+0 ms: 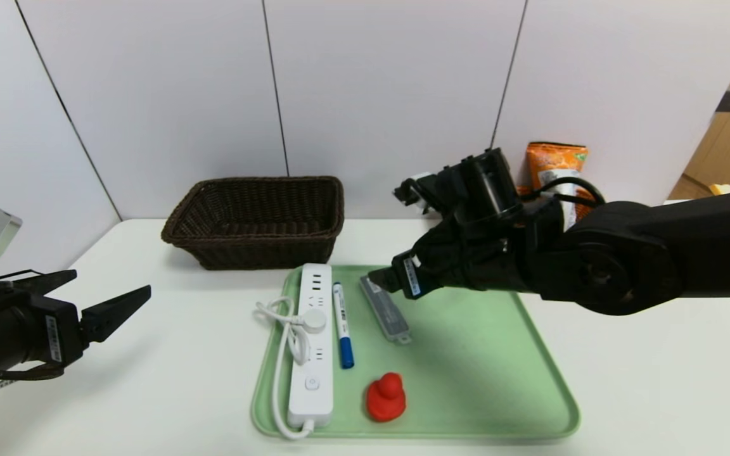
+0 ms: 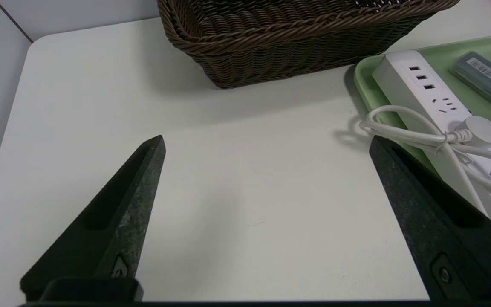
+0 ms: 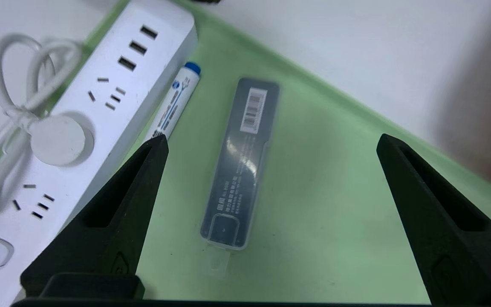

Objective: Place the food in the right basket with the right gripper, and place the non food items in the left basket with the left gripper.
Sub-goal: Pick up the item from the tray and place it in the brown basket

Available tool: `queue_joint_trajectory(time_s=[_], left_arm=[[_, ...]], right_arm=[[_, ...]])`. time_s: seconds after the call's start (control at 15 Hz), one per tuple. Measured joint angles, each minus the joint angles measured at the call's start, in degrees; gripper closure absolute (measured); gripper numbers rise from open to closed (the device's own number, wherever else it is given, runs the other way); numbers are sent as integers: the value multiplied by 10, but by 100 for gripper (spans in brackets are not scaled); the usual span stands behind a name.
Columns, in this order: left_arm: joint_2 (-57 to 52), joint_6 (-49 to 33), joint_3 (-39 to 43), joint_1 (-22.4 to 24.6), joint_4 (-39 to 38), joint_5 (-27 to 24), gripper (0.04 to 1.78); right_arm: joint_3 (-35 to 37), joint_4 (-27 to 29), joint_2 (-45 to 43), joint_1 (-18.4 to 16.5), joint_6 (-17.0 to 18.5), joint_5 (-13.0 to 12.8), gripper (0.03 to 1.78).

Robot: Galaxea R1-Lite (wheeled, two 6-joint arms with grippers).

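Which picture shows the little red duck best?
The head view. The red duck sits whole and unblocked near the front of the green tray. The left wrist view and the right wrist view do not show it at all.

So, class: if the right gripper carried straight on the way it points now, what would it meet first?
Probably the grey plastic case lying on the green tray: it sits between the open right gripper fingertips in the wrist view, though depth is uncertain.
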Motion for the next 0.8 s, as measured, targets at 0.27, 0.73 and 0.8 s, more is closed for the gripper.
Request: queue_joint_trajectory(time_s=[0.27,0.73,0.8], left_arm=[[0,0,3,0,0,0,13],[-4,1,11,0,0,0,13],[-5,1,11,0,0,1,13]], right_arm=[[5,-5,40,0,-1,-1,12],[9,-11,78,3,-2,-21,12],[9,-16,82,3,-2,-21,12]])
